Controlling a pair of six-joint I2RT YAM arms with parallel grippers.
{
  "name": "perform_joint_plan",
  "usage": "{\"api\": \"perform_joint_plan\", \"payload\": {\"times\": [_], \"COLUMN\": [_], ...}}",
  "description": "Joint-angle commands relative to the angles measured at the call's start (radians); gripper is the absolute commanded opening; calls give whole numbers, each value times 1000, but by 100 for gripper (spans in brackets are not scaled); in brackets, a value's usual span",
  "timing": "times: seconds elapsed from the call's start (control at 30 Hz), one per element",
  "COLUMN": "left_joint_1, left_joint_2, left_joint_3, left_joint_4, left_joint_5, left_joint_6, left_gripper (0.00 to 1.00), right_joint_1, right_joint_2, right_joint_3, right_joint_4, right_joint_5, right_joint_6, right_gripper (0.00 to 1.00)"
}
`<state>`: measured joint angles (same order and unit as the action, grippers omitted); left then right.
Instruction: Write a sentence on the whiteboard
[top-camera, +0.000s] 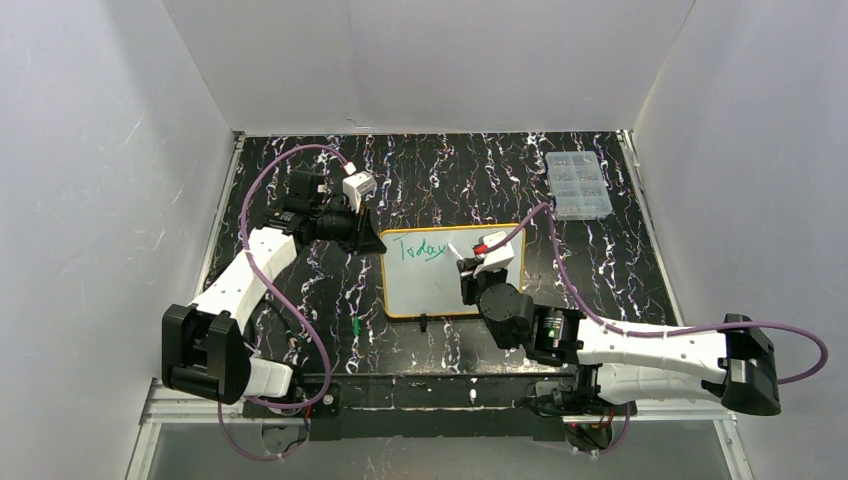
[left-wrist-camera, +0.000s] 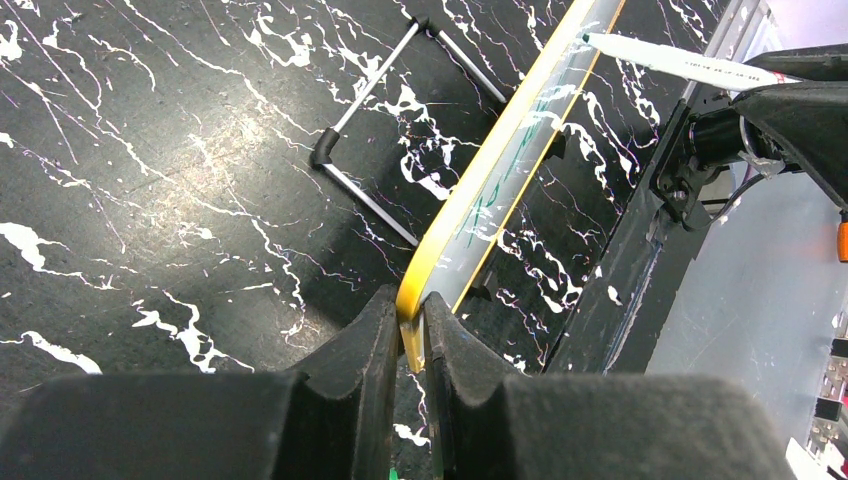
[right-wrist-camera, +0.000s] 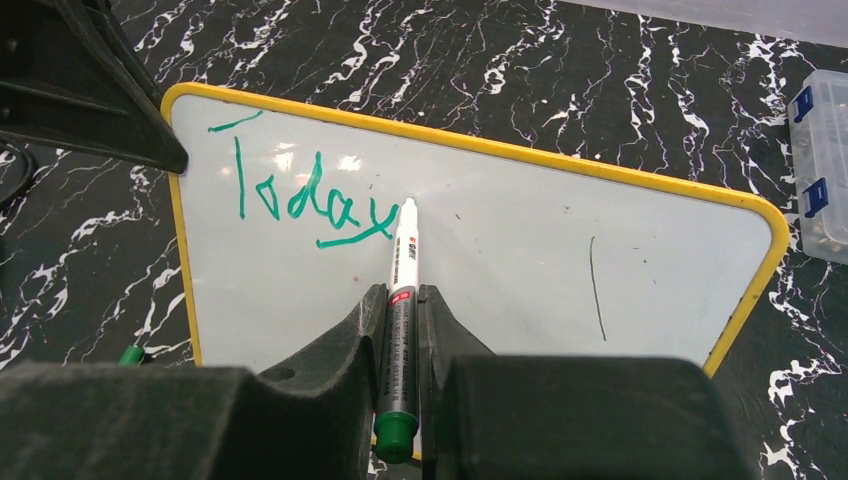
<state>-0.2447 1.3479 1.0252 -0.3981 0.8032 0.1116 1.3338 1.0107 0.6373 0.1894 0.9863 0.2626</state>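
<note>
The whiteboard (top-camera: 440, 275) with its yellow frame lies mid-table and bears the green word "Today" (top-camera: 420, 250) near its top left. My left gripper (top-camera: 366, 238) is shut on the board's top-left corner; the left wrist view shows the yellow frame edge (left-wrist-camera: 440, 250) pinched between the black fingers (left-wrist-camera: 370, 330). My right gripper (right-wrist-camera: 403, 300) is shut on a white marker (right-wrist-camera: 404, 250) with a green end. Its tip rests on the board just right of the "y". In the top view the marker (top-camera: 456, 252) slants up-left from the right gripper (top-camera: 466, 266).
A clear compartmented plastic box (top-camera: 577, 185) stands at the back right. A small green marker cap (top-camera: 356, 327) lies left of the board's lower edge. A thin dark stroke (right-wrist-camera: 595, 290) marks the board's right half. White walls enclose the table.
</note>
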Motion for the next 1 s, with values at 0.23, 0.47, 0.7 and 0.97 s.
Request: {"api": "perform_joint_plan", "payload": {"times": [0.23, 0.47, 0.7, 0.97], "left_joint_1": [7, 7, 7, 7], "left_joint_2": [-45, -45, -45, -48], "left_joint_3": [-1, 1, -1, -1], "left_joint_4": [4, 5, 4, 4], "left_joint_5": [-9, -7, -10, -12], "left_joint_6": [17, 17, 18, 17], "left_gripper": [0, 0, 0, 0], "right_joint_1": [1, 1, 1, 1], "right_joint_2": [-11, -35, -26, -97], "right_joint_3": [7, -10, -10, -45], "right_joint_4": [-18, -54, -21, 36], "right_joint_5": [51, 53, -11, -35], "right_joint_6": [38, 68, 39, 20], "right_gripper": [1, 1, 1, 1]}}
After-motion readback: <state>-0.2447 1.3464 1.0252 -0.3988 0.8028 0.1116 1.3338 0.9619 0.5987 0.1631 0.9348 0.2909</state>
